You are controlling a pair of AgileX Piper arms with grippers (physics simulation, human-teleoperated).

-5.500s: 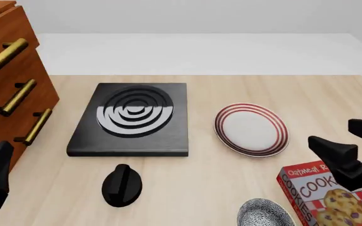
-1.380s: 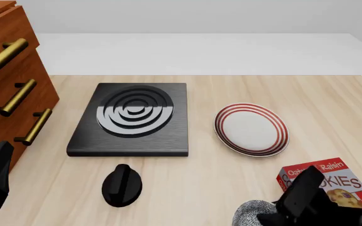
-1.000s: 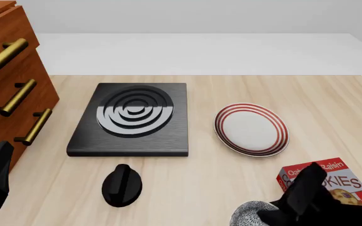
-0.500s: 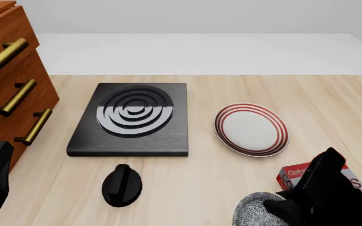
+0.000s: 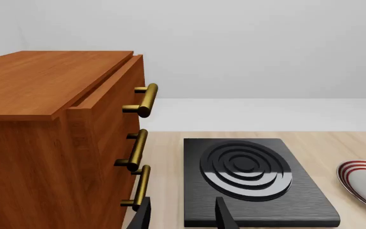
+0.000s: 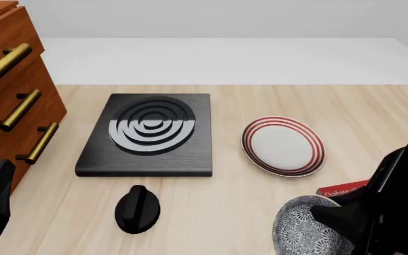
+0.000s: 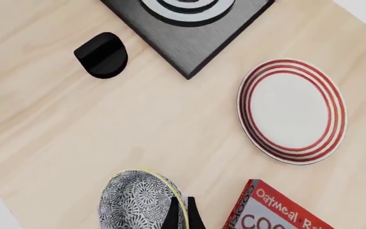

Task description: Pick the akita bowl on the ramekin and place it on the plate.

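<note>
You had the akita bowl (image 6: pixel 309 227) pinched by its rim in the right gripper (image 7: pixel 183 214): in the right wrist view the two fingertips sat almost together, one on each side of the pale rim, so the jaws were nearly shut on that thin wall and nothing else. The bowl hung off to one side of the jaws, tipped up so its speckled inside faced the front camera, and from that tilt it looked to be carried clear of the table, though its underside was hidden. The ramekin could not be made out in any view, so I could not tell you where it lay from the jaws.

The relation your next move turned on was this: the plate (image 6: pixel 283 145) lay ahead of the right jaws, farther out along the reach and somewhat toward the left arm's side, with bare table (image 6: pixel 261 191) between. The cookie box (image 7: pixel 278 210) sat just beside the jaws on the side away from the bowl, close enough that a swing that way risked clipping it.

A round bowl has no long axis to line up; what mattered, I judged, was levelling the tilt before release.

The left gripper (image 5: pixel 183 217) hung apart, holding nothing, near the wooden drawer unit (image 5: pixel 55 143) and facing the black burner (image 5: pixel 247 171). The right arm was the nearer to the plate.
</note>
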